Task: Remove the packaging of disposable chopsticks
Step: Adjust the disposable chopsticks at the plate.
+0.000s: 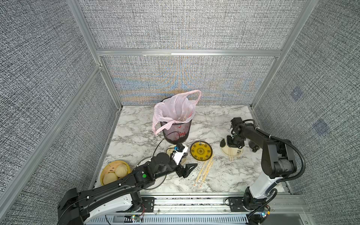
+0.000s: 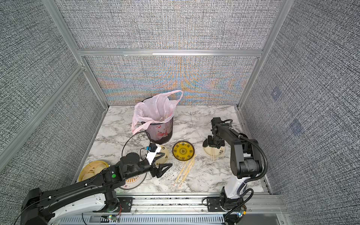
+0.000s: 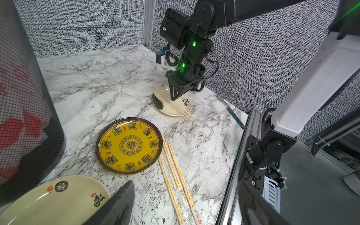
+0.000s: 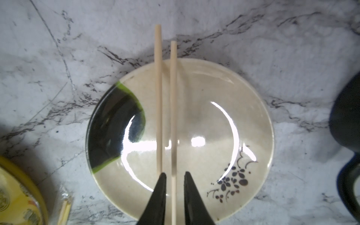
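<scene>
Black fingers [image 4: 159,194] of the right claw [image 4: 175,176] are poking in closest to the lens. They are standing slightly apart and pinching nothing. One stick of a bare pair of disposable chopsticks [image 4: 159,97] is running through the gap with light showing on both sides, and its mate is slipping under the tip of one finger. That pair is lying side by side across a cream plate [image 4: 214,93] with a black swatch and a small flower print, near the right edge of the worktop [image 1: 136,136]. The sticks' ends are overhanging the plate's rim.

The rest of the disposable chopsticks are lying inside the packaging [image 3: 183,194], clear printed sleeves bunched in a slanted row near the middle of the front edge. They are sitting just beside a yellow plate [image 1: 201,150].

Left of that plate, the left claw [image 1: 191,160] is hovering wide open and empty, partly over a second cream plate [image 3: 48,198].

Toward the back edge a black mesh bin [image 1: 175,134] is standing, lined with a pink plastic bag [image 1: 175,109]. At the front left corner a bamboo steamer [image 1: 115,172] is holding pale buns.
</scene>
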`<state>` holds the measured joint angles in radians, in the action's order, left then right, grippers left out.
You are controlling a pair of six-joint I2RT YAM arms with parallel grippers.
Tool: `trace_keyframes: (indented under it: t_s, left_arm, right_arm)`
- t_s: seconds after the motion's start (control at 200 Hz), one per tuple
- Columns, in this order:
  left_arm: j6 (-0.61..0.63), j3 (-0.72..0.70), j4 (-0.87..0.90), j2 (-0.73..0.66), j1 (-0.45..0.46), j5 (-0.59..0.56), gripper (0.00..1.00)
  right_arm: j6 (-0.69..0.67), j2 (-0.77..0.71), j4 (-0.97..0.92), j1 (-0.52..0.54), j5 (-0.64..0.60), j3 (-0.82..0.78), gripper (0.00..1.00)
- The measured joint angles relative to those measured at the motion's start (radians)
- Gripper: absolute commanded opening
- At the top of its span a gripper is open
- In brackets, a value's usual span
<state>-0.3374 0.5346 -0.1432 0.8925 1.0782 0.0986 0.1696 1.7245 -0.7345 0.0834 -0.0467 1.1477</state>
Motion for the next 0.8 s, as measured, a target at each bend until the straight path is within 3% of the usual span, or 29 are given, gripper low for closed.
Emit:
trace_keyframes:
  t_s: [0.145, 0.375, 0.551, 0.801]
  left_arm:
    - [0.000, 0.000, 0.000, 0.005, 0.000, -0.003, 0.83]
    - [-0.001, 0.000, 0.000, 0.007, 0.000, -0.002, 0.86]
    - [-0.003, 0.003, -0.002, 0.033, 0.000, 0.006, 0.85]
    - [-0.003, 0.004, -0.005, 0.038, 0.000, 0.010, 0.85]
  right_arm:
    - [0.009, -0.039, 0.006, 0.000, 0.005, -0.022, 0.47]
    - [0.011, 0.013, 0.012, 0.000, 0.048, -0.019, 0.50]
    - [0.011, 0.035, 0.016, 0.000, 0.046, -0.010, 0.44]
    - [0.014, 0.051, 0.016, 0.001, 0.028, -0.008, 0.28]
